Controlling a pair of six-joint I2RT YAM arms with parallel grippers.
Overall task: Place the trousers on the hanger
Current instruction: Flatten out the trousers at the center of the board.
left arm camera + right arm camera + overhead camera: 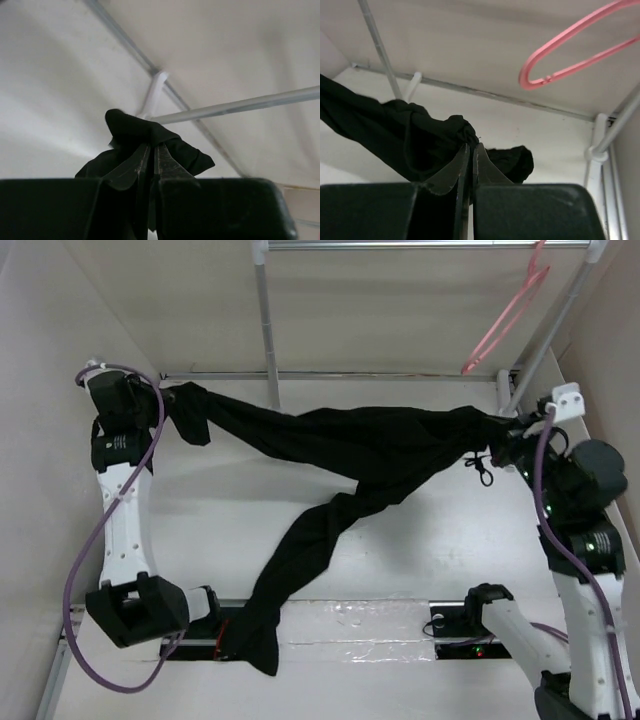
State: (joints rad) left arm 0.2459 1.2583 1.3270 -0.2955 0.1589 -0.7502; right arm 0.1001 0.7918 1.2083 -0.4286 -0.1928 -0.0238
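Both grippers are clamping the trousers: the left gripper is pinching one end and the right gripper the other, so the cloth is stretching left to right, one leg drooping toward the near edge. The hanger is hanging from the rail up beyond the right gripper, making that arm nearer.

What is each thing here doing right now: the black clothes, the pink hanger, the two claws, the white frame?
trousers: stretched out, pinched at both ends, one leg trailing loose, not yet hung.
hanger: hooked on the top bar, bare.
left gripper: shut on the trousers.
right gripper: shut on the trousers.
rack: upright, carrying only the hanger.
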